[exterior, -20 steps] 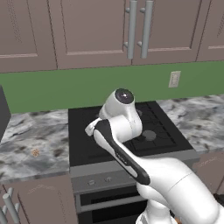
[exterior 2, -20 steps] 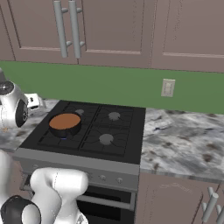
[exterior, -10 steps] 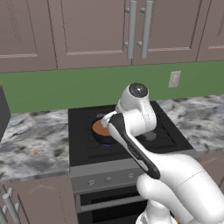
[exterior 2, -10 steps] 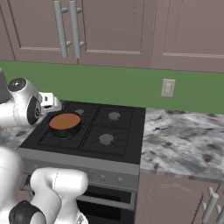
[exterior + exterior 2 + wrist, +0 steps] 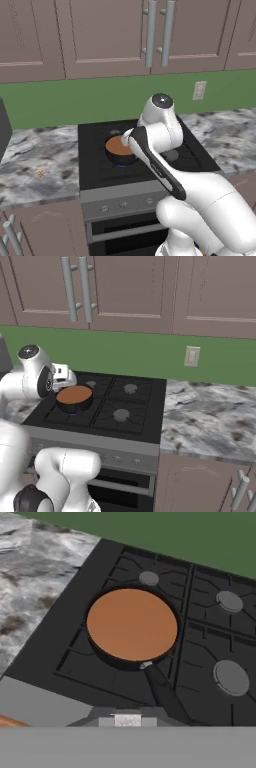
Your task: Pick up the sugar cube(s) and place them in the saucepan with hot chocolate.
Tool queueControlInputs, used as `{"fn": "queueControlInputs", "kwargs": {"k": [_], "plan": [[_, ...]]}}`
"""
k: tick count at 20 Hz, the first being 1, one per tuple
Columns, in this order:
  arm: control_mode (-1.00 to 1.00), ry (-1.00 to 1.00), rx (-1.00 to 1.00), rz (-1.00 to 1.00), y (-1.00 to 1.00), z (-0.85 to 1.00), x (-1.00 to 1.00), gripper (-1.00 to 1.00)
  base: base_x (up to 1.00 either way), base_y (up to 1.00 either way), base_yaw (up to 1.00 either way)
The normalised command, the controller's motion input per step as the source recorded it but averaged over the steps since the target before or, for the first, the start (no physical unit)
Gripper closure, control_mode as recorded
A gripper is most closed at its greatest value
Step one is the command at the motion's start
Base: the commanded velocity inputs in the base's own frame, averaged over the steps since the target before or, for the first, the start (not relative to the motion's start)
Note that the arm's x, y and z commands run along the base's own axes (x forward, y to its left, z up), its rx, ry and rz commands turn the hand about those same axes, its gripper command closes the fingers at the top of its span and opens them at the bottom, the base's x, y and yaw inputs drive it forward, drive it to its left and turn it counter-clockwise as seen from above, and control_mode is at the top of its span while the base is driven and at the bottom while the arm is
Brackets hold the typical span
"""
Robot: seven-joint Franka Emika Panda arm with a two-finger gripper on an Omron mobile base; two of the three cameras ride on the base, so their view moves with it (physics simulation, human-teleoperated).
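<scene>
The saucepan with hot chocolate (image 5: 117, 148) is small, round and black, with a flat orange-brown surface, and stands on the stove's front left burner. It also appears in the right base view (image 5: 74, 396). In the hand view the saucepan (image 5: 131, 624) lies below and ahead, its straight handle (image 5: 164, 693) pointing towards the camera. My gripper (image 5: 68, 379) hovers close to the pan; its fingers show in the hand view, and my arm covers the pan's right side in the left base view. The sugar cube (image 5: 40, 174), a tiny whitish speck, is held between the gripper's fingers.
The black stove (image 5: 122, 406) has further burners to the right of the pan and behind it. Grey marble counter (image 5: 210, 421) runs on both sides. Cabinets hang above, a wall outlet (image 5: 191, 356) sits on the green backsplash, and a dark appliance (image 5: 3, 131) stands at the far left.
The arm has swung right, from the stove's left edge to a spot beside the saucepan, uncovering the pan in the left base view. The sugar cube has moved with the gripper, and the pan has not moved.
</scene>
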Motion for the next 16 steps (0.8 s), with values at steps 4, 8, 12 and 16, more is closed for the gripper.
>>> {"fn": "queueControlInputs", "kwargs": {"k": [4, 8, 12, 16], "plan": [[-1.00, 0.11, 0.00, 0.00, -0.02, 0.00, 0.03, 1.00, 0.00, 0.00, 0.00], [-1.00, 0.05, 0.00, 0.00, 0.00, 0.00, 0.04, 1.00, 0.00, 0.00, 0.00], [-1.00, 0.04, 0.00, 0.00, 0.00, 0.00, 0.09, 1.00, 0.00, 0.00, 0.00], [-1.00, 0.05, 0.00, 0.00, 0.00, 0.00, 0.22, 1.00, 0.00, 0.00, 0.00]]}}
